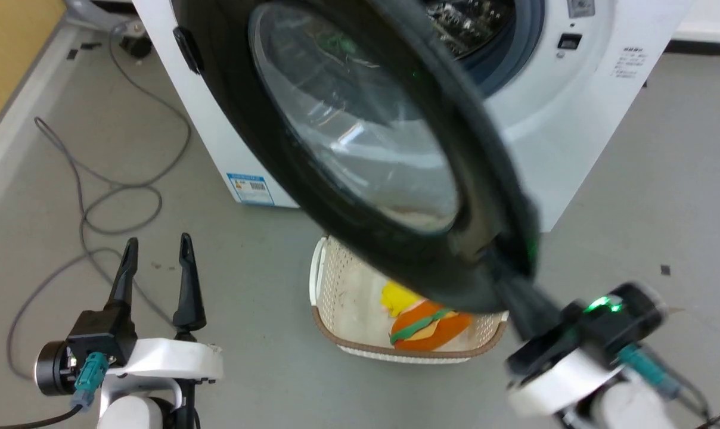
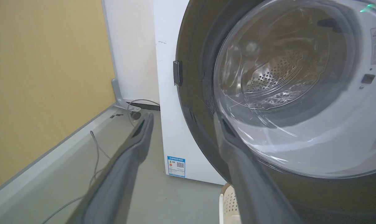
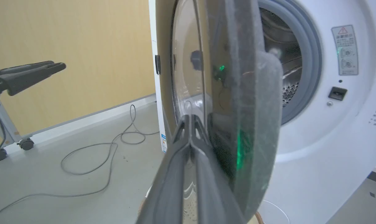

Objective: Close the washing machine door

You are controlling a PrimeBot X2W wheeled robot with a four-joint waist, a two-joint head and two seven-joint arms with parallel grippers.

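Observation:
The washing machine door (image 1: 336, 202), with its black rim and clear glass bowl, stands swung partway out from the white washing machine (image 1: 574, 137). It hinges at the machine's left side. Behind it the steel drum (image 1: 473, 24) and grey gasket are exposed. My right gripper (image 1: 506, 271) is shut, its joined fingers (image 3: 188, 146) lying against the door's (image 3: 247, 109) outward face near the free edge. My left gripper (image 1: 157, 247) hangs open at the lower left, apart from the door (image 2: 284, 93), with nothing between its fingers (image 2: 138, 140).
A cream basket (image 1: 348, 292) holding orange, yellow and green items sits on the floor under the door. A grey cable (image 1: 80, 196) loops across the floor at left. A blue sticker (image 1: 251, 189) marks the machine's lower front. A yellow wall (image 2: 51, 77) runs along the left.

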